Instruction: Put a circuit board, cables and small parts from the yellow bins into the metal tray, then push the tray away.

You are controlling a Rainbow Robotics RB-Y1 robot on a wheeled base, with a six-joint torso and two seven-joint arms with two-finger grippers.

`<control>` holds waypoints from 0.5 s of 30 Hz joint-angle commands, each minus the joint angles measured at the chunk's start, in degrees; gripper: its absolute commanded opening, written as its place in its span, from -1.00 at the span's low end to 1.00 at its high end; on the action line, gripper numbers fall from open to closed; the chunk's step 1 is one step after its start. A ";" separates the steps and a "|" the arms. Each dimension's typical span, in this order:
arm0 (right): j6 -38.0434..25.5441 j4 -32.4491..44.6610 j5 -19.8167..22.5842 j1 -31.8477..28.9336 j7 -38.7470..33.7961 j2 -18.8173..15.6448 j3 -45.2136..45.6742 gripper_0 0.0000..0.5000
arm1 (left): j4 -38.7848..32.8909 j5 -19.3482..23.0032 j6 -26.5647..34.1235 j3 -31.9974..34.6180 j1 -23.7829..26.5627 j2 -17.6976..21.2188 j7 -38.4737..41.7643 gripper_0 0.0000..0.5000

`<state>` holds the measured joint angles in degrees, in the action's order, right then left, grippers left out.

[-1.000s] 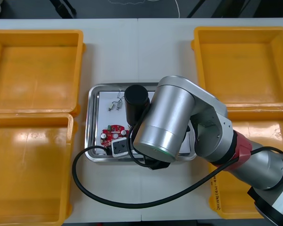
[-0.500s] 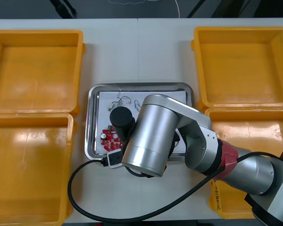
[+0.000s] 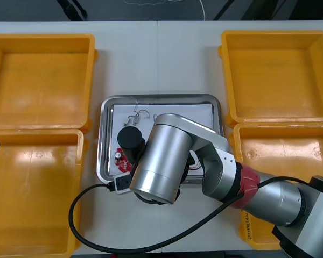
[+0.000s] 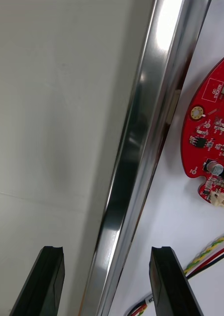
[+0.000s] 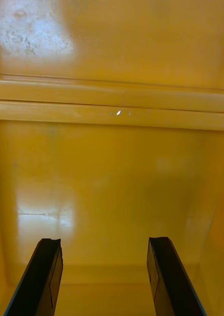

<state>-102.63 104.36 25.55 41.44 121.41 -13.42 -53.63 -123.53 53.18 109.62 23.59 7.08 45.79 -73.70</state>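
Pale counter across the whole frame; yellow bins, two down each side, bare inside. Silver right arm slanting up from the lower right over the metal tray at centre.

Inside the tray: round red circuit board at its lower left, red and yellow cable alongside, small metal parts near the upper rim.

Right hand spread wide and empty, astride the tray's rim, one finger over bare counter, the other over the white liner. Left hand equally spread and empty, parked over a bin at the left.

Loading apparently done; pushing step in hand. Next: needs firm contact on the rim, then a straight shove toward the top of the frame, without riding over the edge.

Since a second ago: a swing of the arm from the tray's middle toward its lower-left corner; no shift of the tray.
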 commanded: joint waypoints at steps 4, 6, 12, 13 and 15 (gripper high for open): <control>1.21 -1.35 -1.73 -0.48 -1.70 1.73 -1.74 1.00 | -1.54 0.43 0.38 1.81 -0.84 2.63 -4.26 1.00; 1.82 -1.97 -1.64 -0.48 -1.61 1.73 -1.83 1.00 | -1.54 0.43 0.38 1.81 -0.84 2.63 -4.26 1.00; 3.14 -3.29 -1.64 -0.48 -1.88 1.73 -2.62 1.00 | -1.54 0.43 0.38 1.81 -0.84 2.63 -4.26 1.00; 3.32 -3.55 -1.64 -0.48 -1.96 1.73 -2.70 1.00 | -1.54 0.43 0.38 1.81 -0.84 2.63 -4.26 1.00; 3.67 -3.90 -1.64 -0.57 -1.96 1.73 -2.70 1.00 | -1.54 0.43 0.38 1.81 -0.84 2.63 -4.26 1.00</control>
<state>-99.73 100.31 24.26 41.36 121.29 -13.22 -55.20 -123.53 53.18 109.62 23.59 7.08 45.79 -73.70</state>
